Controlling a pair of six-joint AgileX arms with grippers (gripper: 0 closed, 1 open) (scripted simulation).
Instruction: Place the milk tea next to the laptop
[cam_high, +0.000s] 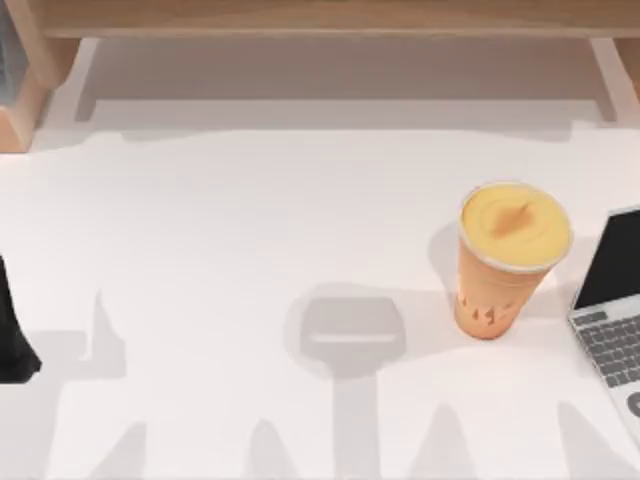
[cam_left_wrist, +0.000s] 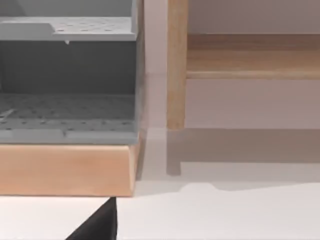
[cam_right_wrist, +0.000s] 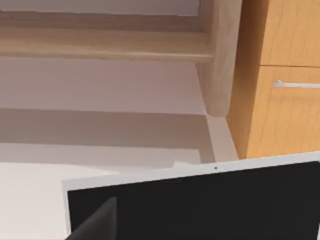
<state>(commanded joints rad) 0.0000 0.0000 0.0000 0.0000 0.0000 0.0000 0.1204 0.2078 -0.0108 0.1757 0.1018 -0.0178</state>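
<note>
Already, from above, the tapered orange-tan milk tea cup (cam_high: 508, 262) stands upright near the white table's (cam_high: 220, 230) right edge, just beside the silver-grey laptop (cam_high: 612, 300); a careless nudge could tip it onto the keyboard. Left wrist view: a grey perforated rack (cam_left_wrist: 67, 75) on a wooden ledge. Right wrist view: the laptop's black screen (cam_right_wrist: 210, 205). Whether either gripper's fingers are released or clenched, I cannot tell.
</note>
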